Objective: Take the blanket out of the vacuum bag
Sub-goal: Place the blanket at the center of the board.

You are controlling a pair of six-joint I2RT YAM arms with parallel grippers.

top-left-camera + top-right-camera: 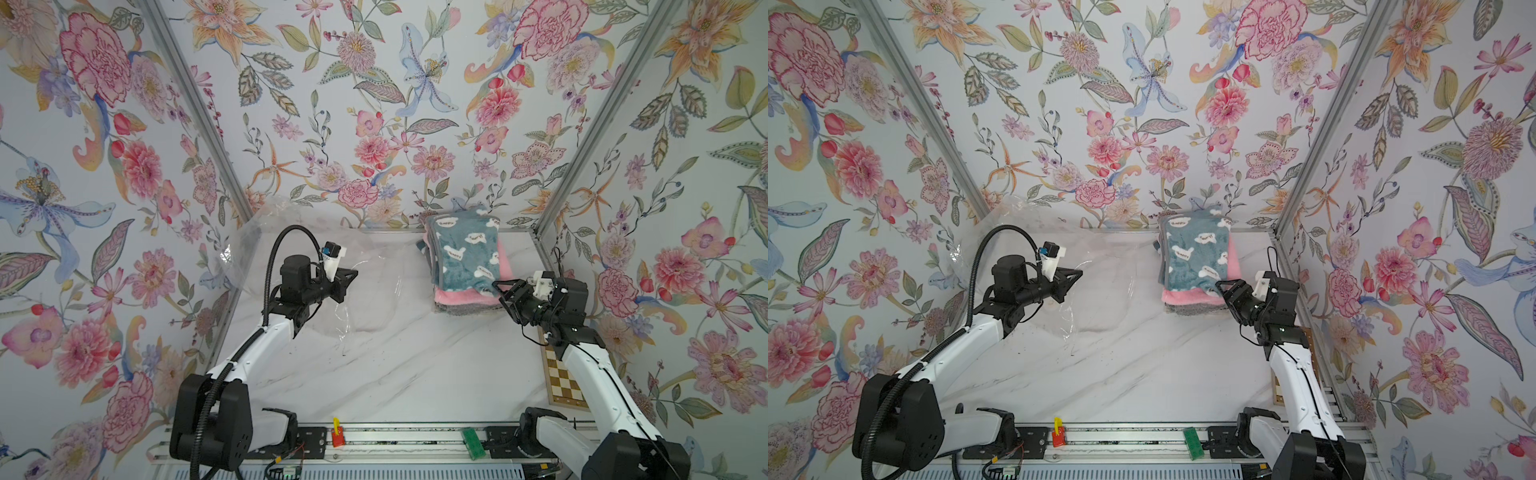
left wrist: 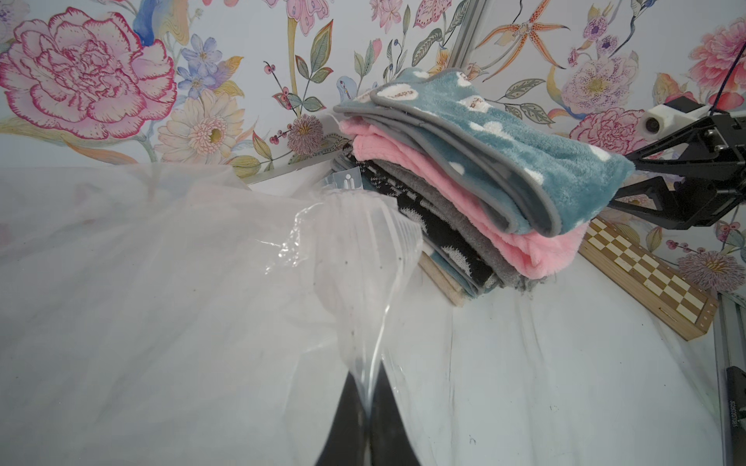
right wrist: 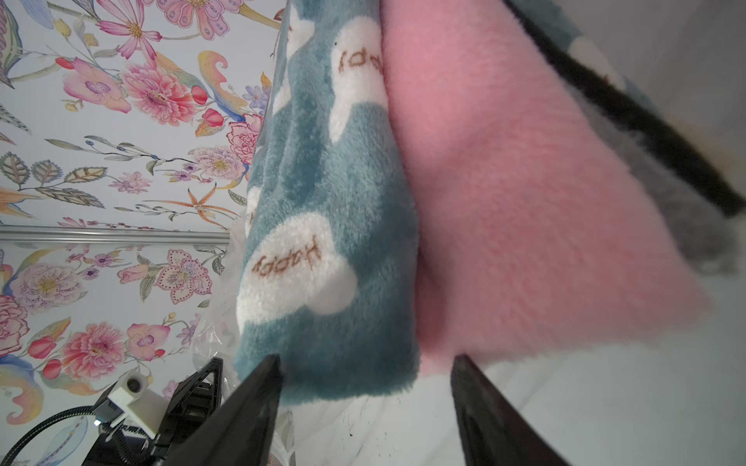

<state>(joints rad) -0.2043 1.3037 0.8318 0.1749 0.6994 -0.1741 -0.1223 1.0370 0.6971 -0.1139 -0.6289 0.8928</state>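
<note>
Blue blanket [image 1: 465,253]: atop pile [image 1: 457,296], end between spread jaws of right claw [image 3: 365,359]. Left claw [image 2: 365,375]: clamped on bag [image 2: 161,282]. Handling: withdraw right claw straight, without snagging fleece.

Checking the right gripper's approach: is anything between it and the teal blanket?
Nothing visible. The right gripper is open, the corner of the teal blanket right at its fingertips, with no plastic seen across it. The vacuum bag lies aside, pinched in the shut left gripper.
</note>
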